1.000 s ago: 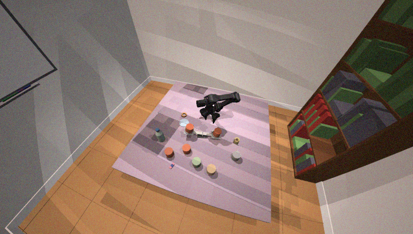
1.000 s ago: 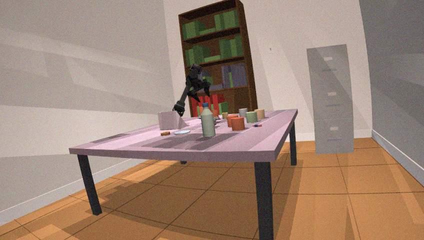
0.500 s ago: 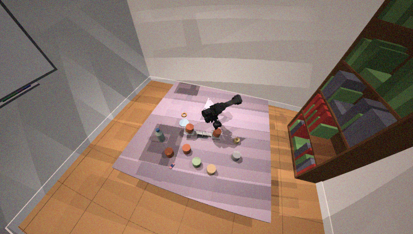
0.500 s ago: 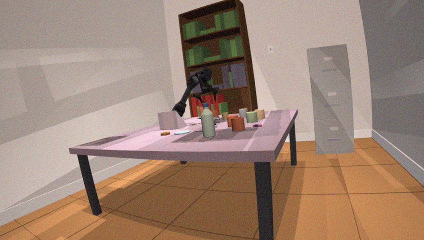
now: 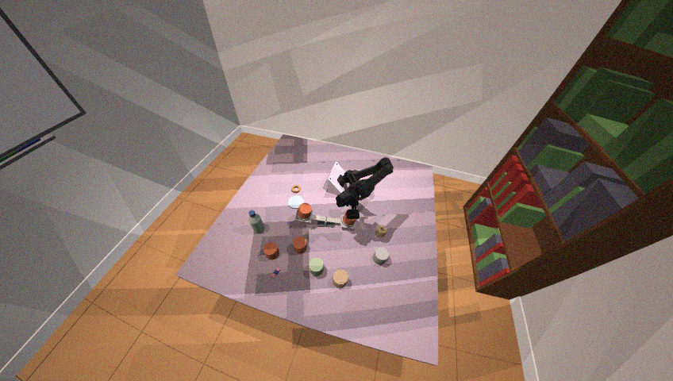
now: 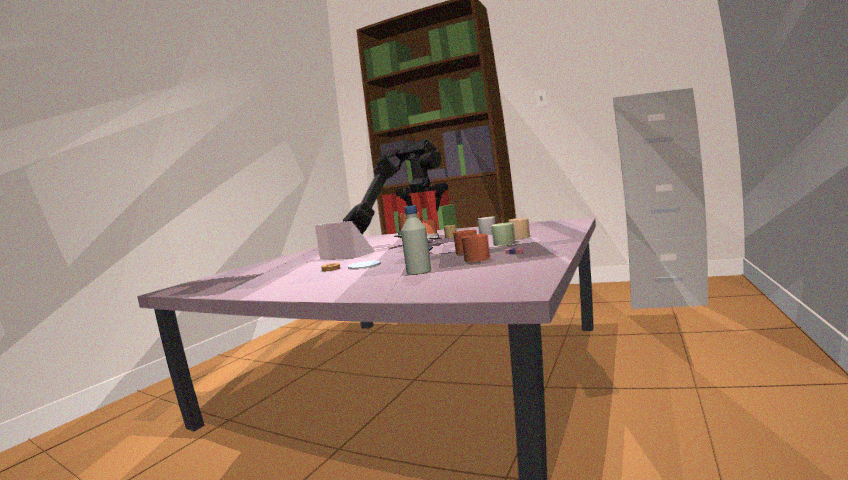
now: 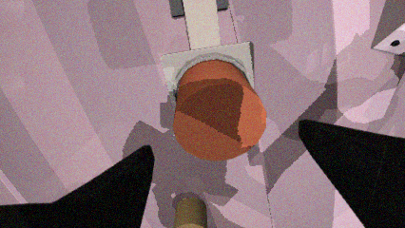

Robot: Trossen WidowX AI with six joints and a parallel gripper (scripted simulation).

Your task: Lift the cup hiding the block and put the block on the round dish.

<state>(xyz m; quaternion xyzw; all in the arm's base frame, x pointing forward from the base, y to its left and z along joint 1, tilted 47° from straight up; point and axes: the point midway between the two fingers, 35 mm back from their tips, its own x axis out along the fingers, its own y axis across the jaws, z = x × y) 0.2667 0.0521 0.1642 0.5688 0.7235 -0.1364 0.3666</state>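
Note:
My gripper (image 5: 351, 215) (image 6: 421, 208) (image 7: 225, 140) is open and empty, pointing down above the right-hand orange cup (image 5: 348, 221) (image 7: 219, 114). In the wrist view this cup stands upside down on a square end plate of the balance (image 5: 328, 221) (image 7: 202, 26), between the two fingertips in the picture and farther from the camera. The other orange cup (image 5: 305, 210) stands on the balance's left end. The pale round dish (image 5: 296, 202) (image 6: 363, 264) lies beside that end, with nothing on it. No block shows. I cannot tell which way the beam tilts.
A bottle (image 5: 256, 223) (image 6: 415, 248) stands left of the balance. A wedge (image 5: 335, 179) (image 6: 338, 240) stands behind it, an orange ring (image 5: 296, 185) by the dish. Two red cups (image 5: 270, 250) (image 5: 299, 244), a green one (image 5: 316, 266) and a small yellow cylinder (image 5: 381, 231) (image 7: 191, 214) stand in front.

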